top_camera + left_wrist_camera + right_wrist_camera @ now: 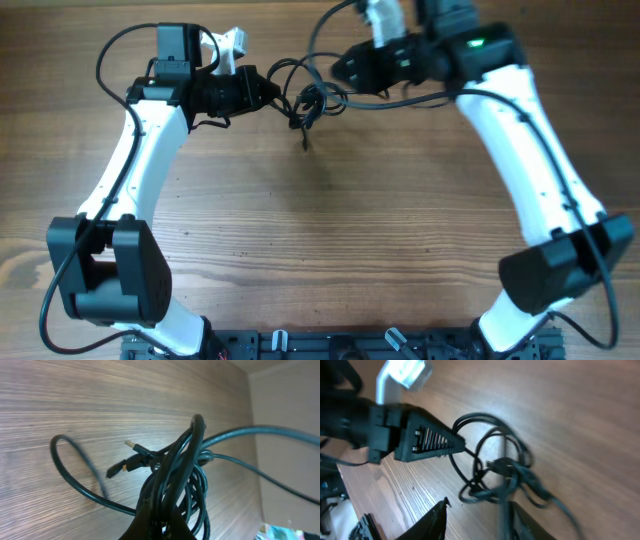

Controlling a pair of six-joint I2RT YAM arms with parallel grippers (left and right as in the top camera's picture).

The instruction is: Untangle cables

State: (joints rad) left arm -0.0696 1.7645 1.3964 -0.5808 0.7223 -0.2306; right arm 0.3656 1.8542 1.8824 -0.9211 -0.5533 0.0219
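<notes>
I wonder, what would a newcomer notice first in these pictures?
Probably the knotted bunch of black cables between the two grippers, at the far middle of the wooden table. The left gripper pinches one loop at its tip; the right gripper stands open with a strand running through it.

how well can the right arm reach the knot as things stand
Probably yes: the knot is just ahead of the right gripper, its jaws open, with nothing between. The left gripper grips the cables from the other side, clear of that path.
</notes>
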